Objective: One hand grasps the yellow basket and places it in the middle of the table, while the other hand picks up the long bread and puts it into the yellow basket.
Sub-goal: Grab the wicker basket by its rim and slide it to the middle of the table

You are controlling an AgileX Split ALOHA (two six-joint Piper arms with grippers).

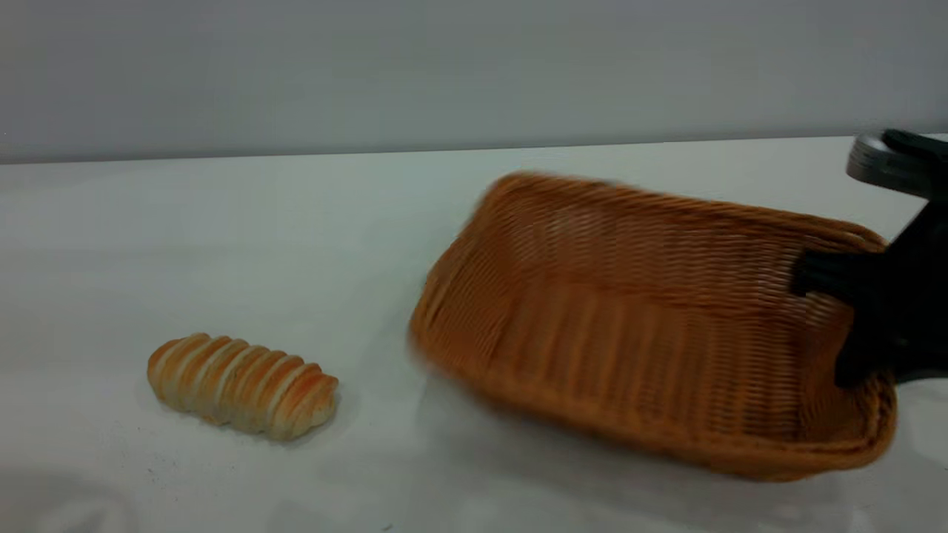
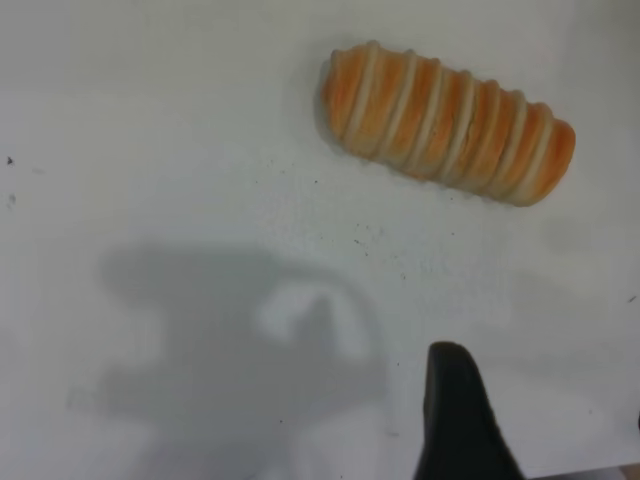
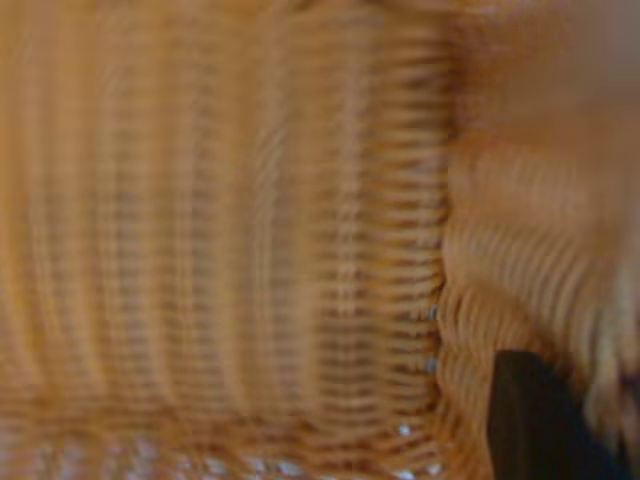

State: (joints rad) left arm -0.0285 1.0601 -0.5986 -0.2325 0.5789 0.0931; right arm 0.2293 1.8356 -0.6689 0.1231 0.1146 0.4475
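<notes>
The yellow basket [image 1: 637, 326] hangs tilted over the right half of the table [image 1: 222, 237], its left end low and its image smeared. My right gripper [image 1: 823, 327] is shut on the basket's right end wall, and one dark finger [image 3: 540, 425] lies against the weave [image 3: 230, 250] in the right wrist view. The long bread [image 1: 243, 385] lies on the table at the front left, well apart from the basket. In the left wrist view my left gripper [image 2: 545, 395] hovers open above the bare table, short of the long bread [image 2: 448, 122], with one finger [image 2: 455, 415] showing and nothing between the jaws.
A grey wall [image 1: 444, 66] stands behind the table's far edge. A shadow of the left arm [image 2: 240, 340] falls on the tabletop near the bread. White table surface lies open between the bread and the basket.
</notes>
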